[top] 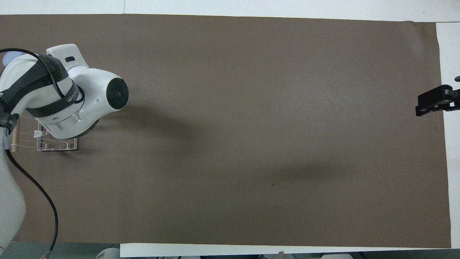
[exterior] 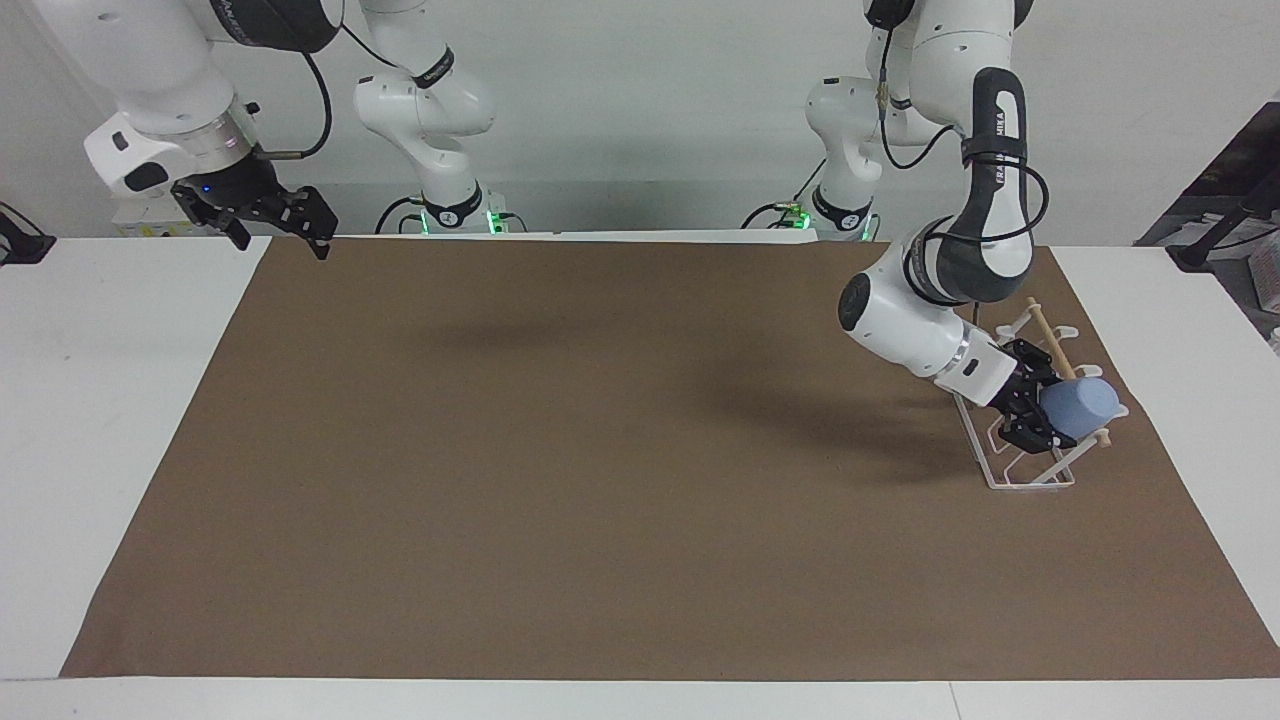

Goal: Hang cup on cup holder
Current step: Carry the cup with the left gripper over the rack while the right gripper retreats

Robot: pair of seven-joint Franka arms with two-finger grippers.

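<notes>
Cup (exterior: pixel 1080 407) in light blue lies tilted on its side over the cup holder (exterior: pixel 1030 470), pinched at its open end by the left end effector (exterior: pixel 1040 412). From the facing view, starting at the right arm's end of the worktop (exterior: pixel 100 400): the right end effector (exterior: pixel 275 218) waits in the air over the edge of the brown mat (exterior: pixel 600 450), its fingers spread and holding nothing. At the left arm's end of the mat stands the white wire cup holder, with its wooden dowel (exterior: pixel 1060 365) slanting across the top. The cup's closed base points toward the worktop's end and rests at the dowel. In the overhead view the left arm hides most of the holder (top: pixel 57 145).
</notes>
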